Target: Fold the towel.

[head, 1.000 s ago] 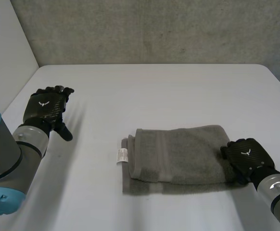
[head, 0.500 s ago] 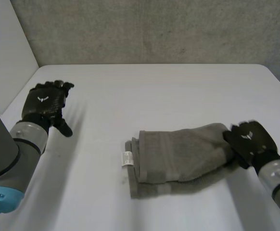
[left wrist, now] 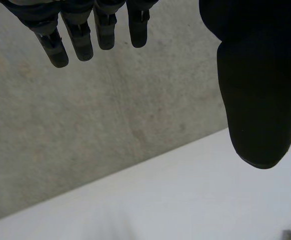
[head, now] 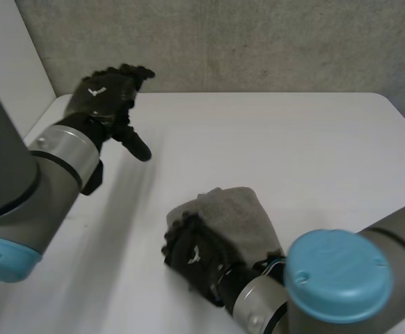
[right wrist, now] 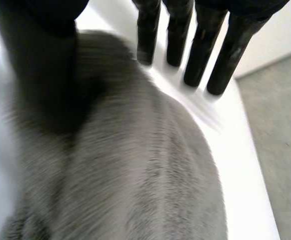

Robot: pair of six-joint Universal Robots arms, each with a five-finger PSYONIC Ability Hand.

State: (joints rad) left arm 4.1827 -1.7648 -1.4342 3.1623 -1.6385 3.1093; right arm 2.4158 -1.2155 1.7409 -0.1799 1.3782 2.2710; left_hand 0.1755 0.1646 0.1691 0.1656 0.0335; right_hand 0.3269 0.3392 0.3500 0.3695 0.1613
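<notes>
The grey towel lies bunched in a short folded heap on the white table, near its front. My right hand rests over the heap's left end, its arm reaching across in front. In the right wrist view the towel lies under the palm, with the fingers straight beyond it and the thumb apart, so this hand is open. My left hand is raised above the table's back left part, open and empty, well away from the towel. Its wrist view shows straight fingers and the thumb spread wide.
A grey concrete wall stands behind the table, and a white panel closes its left side. Bare tabletop lies to the right of and behind the towel. Beyond my right fingertips the table's edge meets the grey wall.
My right hand swept from the towel's right end across to its left end, carrying that end over into a shorter heap, then opened. My left hand rose and moved toward the back wall.
</notes>
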